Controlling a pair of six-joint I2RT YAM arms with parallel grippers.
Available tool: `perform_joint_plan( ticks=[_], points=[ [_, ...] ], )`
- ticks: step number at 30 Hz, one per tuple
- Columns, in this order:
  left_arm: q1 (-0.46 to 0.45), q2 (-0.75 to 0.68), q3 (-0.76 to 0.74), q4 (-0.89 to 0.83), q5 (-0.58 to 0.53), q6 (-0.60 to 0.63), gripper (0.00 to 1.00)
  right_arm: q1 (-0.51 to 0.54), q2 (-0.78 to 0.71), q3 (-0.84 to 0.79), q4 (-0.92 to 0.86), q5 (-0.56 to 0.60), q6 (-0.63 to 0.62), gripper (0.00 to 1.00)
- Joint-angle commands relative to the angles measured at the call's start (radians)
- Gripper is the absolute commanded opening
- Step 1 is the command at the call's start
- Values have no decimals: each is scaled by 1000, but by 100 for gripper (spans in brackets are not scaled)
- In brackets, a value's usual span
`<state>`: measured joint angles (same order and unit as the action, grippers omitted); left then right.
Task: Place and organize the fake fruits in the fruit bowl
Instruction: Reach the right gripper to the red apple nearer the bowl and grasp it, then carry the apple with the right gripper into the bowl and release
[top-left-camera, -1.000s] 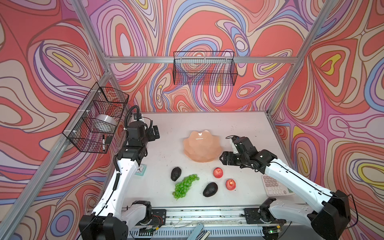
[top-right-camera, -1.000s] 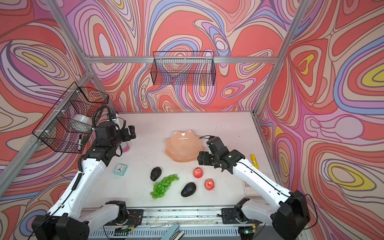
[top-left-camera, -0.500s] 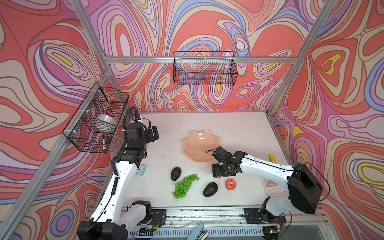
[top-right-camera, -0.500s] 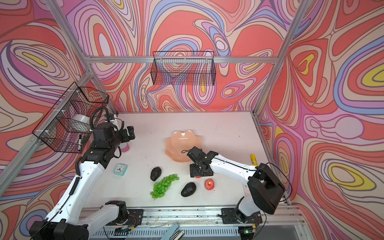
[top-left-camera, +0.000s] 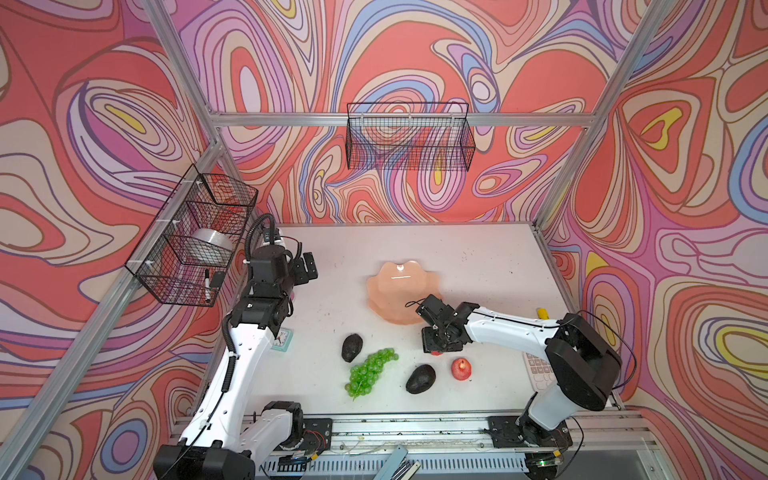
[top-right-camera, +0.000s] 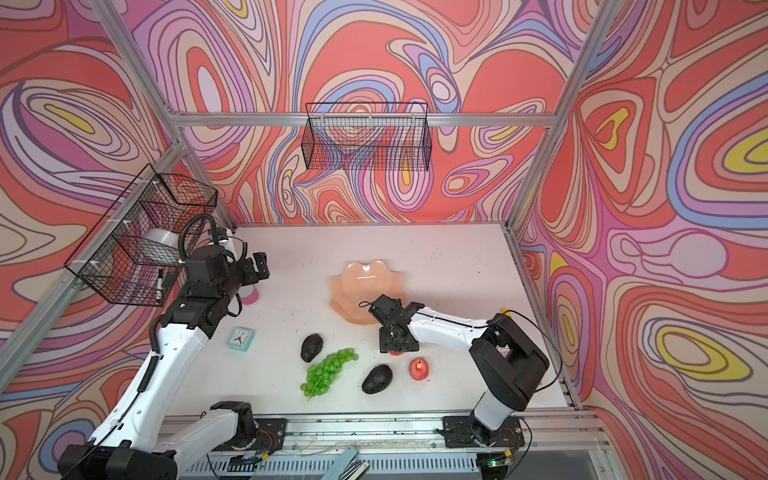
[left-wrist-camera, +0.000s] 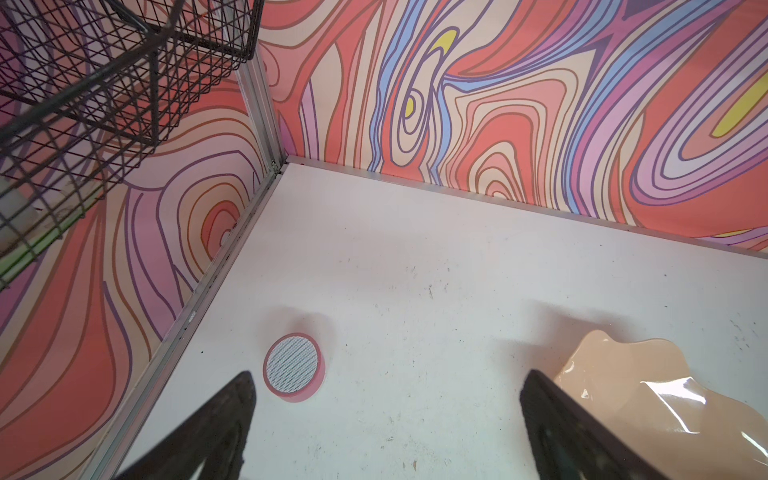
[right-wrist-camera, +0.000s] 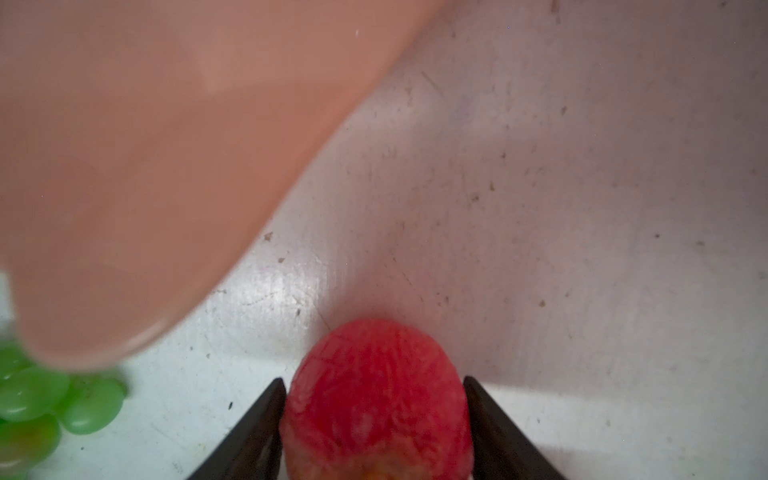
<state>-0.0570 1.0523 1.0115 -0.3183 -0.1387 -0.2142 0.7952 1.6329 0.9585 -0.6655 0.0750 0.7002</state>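
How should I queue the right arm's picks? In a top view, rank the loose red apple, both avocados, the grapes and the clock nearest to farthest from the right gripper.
1. Loose red apple and near avocado, both toward the front edge: too close to call.
2. Green grapes, left of the right gripper.
3. Far avocado, farther left.
4. Teal clock, far left.

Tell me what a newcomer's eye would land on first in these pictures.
The swirling red, purple and blue walls dominate every side of the cell. On the white table, the right gripper clamps a red apple just in front of the peach-pink bowl. The bright green grapes lie nearer the front edge.
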Motion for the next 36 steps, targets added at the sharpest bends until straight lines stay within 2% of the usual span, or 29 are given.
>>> perform_joint_plan(
  ticks=[1,6,10,15,21,28,32,36],
  points=[
    [9,-12,-6,-12,-9,-4,100,3,7,19,-5,45,7,59],
    [9,-23,-11,-11,-29,6,100,3,-13,83,-103,95,-25,51],
    [9,-26,-15,-6,-29,7,100,4,-84,207,-251,136,-53,45],
    [9,-25,-8,-16,-35,10,100,4,-118,344,-286,157,-99,45],
    [9,-40,-13,-13,-42,12,100,-4,67,466,-161,131,-166,45],
    [9,-29,19,-61,-65,24,100,-73,420,730,-94,112,-283,46],
    [9,-41,17,-61,-80,30,100,-104,533,776,-36,58,-288,46],
    [9,-63,101,-211,-62,-8,97,-113,603,840,-50,68,-290,49]
  ],
)
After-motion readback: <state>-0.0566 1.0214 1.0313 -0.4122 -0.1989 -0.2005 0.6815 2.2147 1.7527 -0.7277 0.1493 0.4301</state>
